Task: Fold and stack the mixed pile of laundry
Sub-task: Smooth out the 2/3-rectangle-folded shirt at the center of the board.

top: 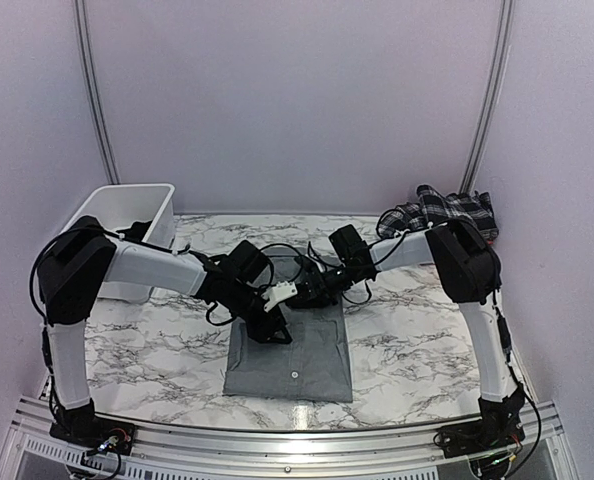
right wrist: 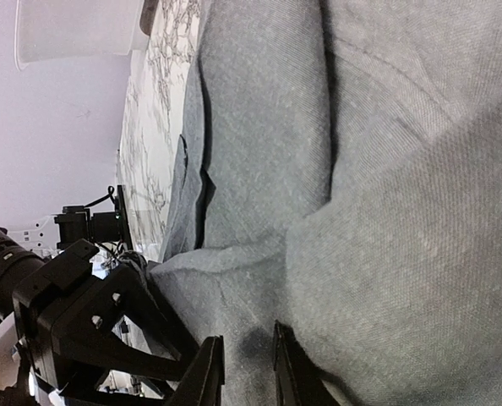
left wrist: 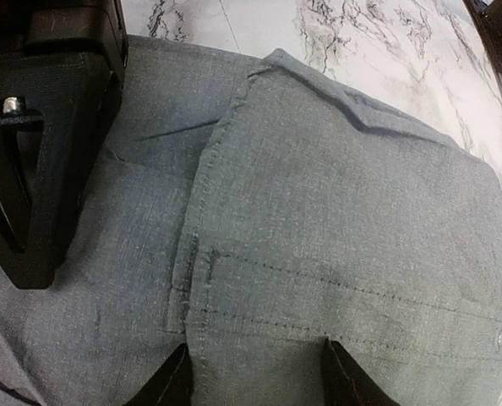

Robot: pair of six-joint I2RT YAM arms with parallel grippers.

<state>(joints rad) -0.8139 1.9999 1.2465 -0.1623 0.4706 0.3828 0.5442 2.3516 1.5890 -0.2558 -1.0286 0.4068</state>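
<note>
Grey garment point(top: 297, 365) between white basket point(top: 127, 192) and plaid piece point(top: 452, 208), well apart.

Shirt point(top: 297, 365): middle partly hidden under left arm point(top: 157, 268) and right arm point(top: 407, 248).
Plaid cloth point(top: 457, 208), right of shirt: partly behind right arm.
</note>
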